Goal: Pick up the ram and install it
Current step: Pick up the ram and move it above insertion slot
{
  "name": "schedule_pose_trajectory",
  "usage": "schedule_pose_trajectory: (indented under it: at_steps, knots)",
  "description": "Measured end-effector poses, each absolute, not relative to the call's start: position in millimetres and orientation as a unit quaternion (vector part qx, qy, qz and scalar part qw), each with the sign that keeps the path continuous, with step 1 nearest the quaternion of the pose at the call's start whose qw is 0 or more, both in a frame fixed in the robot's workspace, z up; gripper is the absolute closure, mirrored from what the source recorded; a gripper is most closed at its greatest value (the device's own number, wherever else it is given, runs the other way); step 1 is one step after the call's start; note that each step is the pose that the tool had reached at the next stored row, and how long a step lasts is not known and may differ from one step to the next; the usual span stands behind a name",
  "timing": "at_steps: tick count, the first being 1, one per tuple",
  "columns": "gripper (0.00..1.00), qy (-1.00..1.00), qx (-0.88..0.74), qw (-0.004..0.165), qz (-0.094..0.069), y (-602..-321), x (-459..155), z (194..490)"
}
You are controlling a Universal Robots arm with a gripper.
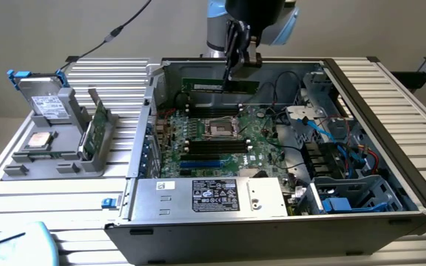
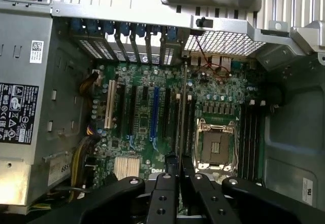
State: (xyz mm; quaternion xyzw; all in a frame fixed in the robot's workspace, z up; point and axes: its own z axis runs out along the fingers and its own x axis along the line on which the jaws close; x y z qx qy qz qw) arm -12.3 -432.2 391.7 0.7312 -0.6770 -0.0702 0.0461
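The ram (image 1: pixel 207 85) is a slim dark-green stick hanging level over the middle of the open computer case (image 1: pixel 412 183). My gripper (image 1: pixel 235 76) comes down from above and is shut on its right half. The stick hovers above the motherboard (image 1: pixel 261 136), over the black memory slots (image 1: pixel 213 109) in front of the processor socket (image 1: pixel 221 128), apart from them. In the wrist view the ram (image 2: pixel 181 107) appears edge-on as a thin strip running out from my gripper (image 2: pixel 179 170), beside the socket (image 2: pixel 216 145) and over black slots.
The grey power supply (image 1: pixel 213 197) fills the case's front. Cables and drive bays (image 1: pixel 339 138) crowd the exterior view's right. Outside, on the exterior view's left, a grey rack (image 1: pixel 50 158) holds a hard drive (image 1: pixel 48 105), a green card (image 1: pixel 97 126) and a processor chip (image 1: pixel 37 141).
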Motion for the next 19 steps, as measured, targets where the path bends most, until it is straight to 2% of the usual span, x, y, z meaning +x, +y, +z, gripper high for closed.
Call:
schedule_pose_trajectory:
  at_steps: [19]
  knots:
    - [0.86,-0.677,0.732,0.046,-0.07,-426,-9,358]
